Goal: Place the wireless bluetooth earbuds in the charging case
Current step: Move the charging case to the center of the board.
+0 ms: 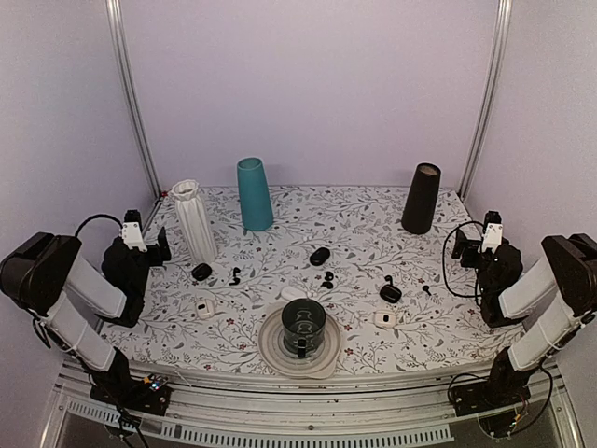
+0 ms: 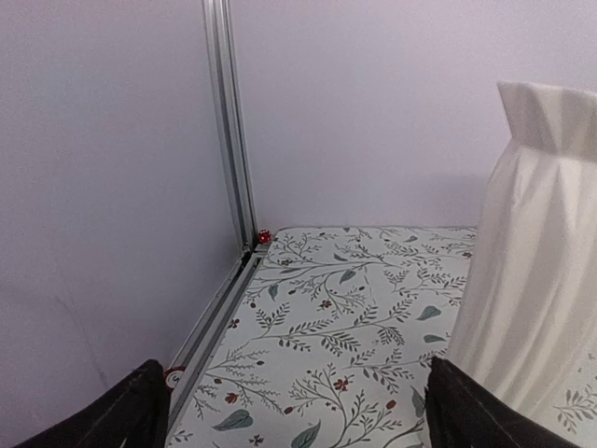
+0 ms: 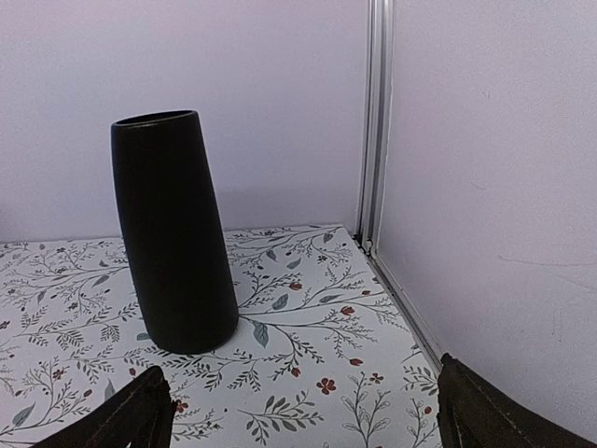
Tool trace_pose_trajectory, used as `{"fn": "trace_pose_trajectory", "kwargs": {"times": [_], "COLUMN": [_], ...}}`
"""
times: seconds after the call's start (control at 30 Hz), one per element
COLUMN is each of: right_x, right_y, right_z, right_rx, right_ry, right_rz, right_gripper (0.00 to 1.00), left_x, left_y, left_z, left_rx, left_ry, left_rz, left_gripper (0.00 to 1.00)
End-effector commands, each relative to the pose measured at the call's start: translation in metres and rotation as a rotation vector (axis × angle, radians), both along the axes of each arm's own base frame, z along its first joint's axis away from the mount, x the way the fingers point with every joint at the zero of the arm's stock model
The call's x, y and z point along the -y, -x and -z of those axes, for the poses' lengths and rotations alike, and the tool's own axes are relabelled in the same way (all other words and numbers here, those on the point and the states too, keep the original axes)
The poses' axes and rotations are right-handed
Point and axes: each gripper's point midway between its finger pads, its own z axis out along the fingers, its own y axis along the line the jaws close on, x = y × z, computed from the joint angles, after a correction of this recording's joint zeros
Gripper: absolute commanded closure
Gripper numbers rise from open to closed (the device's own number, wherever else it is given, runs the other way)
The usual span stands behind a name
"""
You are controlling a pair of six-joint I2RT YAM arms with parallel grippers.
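Between the two arms, on the floral cloth (image 1: 354,219) just beyond the dark cup (image 1: 303,322), lie the earbuds (image 1: 326,278); a pair sits near the centre; a left pair (image 1: 235,276) lies just beside a black case (image 1: 201,272); a right bud (image 1: 426,289) lies near what looks like an open case (image 1: 390,292).

Neither wrist view shows any of them; the left gripper (image 2: 294,420) looks past the white vase (image 2: 532,252) at the back corner, and the right gripper (image 3: 303,415) looks at the black vase (image 3: 173,233). Both grippers have their fingers spread wide, with only cloth between them; neither holds anything.

From above, the left gripper (image 1: 157,245) hangs at the left edge and the right gripper (image 1: 464,245) at the right edge; every bud lies inboard of them and a little nearer the bases. The right arm is nearer to the right bud and the open case; the left arm is nearer to the left pair; the centre pair lies about midway.

Each bud is too small here to tell which way its stem runs; my guess is that the nearer arm must swing inward and tip its fingers down before that axis can be read.
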Motion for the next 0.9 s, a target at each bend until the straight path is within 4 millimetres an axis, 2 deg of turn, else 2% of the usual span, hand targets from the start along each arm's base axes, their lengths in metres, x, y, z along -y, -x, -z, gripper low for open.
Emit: {"fn": "trace_pose_trajectory", "kwargs": {"times": [0.0,0.43,0.57,0.67,0.8,0.87], "right_x": [-0.002,-0.002,-0.006,-0.008,-0.043,-0.063], "right_y": [-0.002,-0.001,0.002,-0.002,-0.024,-0.034], "right_z": [-0.007,-0.008,-0.012,-0.018,-0.052,-0.073], "right_rx": [0.021,0.023,0.035,0.012,-0.045,-0.051], "right_ry": [-0.014,-0.014,-0.002,0.005,0.083,0.000], "right_rz": [-0.019,-0.018,-0.038,-0.030,-0.078,-0.138], "right_gripper": [0.01,0.01,0.01,0.01,0.01,0.01], "left_x": [-0.003,-0.003,-0.002,0.020,0.068,0.088], "left_y": [-0.001,-0.001,0.004,-0.009,-0.030,-0.034], "left_z": [-0.005,-0.006,-0.022,-0.048,-0.089,-0.109], "left_rx": [0.017,0.021,0.029,-0.011,-0.101,-0.121], "left_ry": [0.005,0.006,-0.025,-0.027,0.130,0.150], "left_rz": [-0.002,-0.003,-0.051,-0.015,0.206,0.290], "left_gripper": [0.04,0.04,0.04,0.04,0.04,0.04]}}
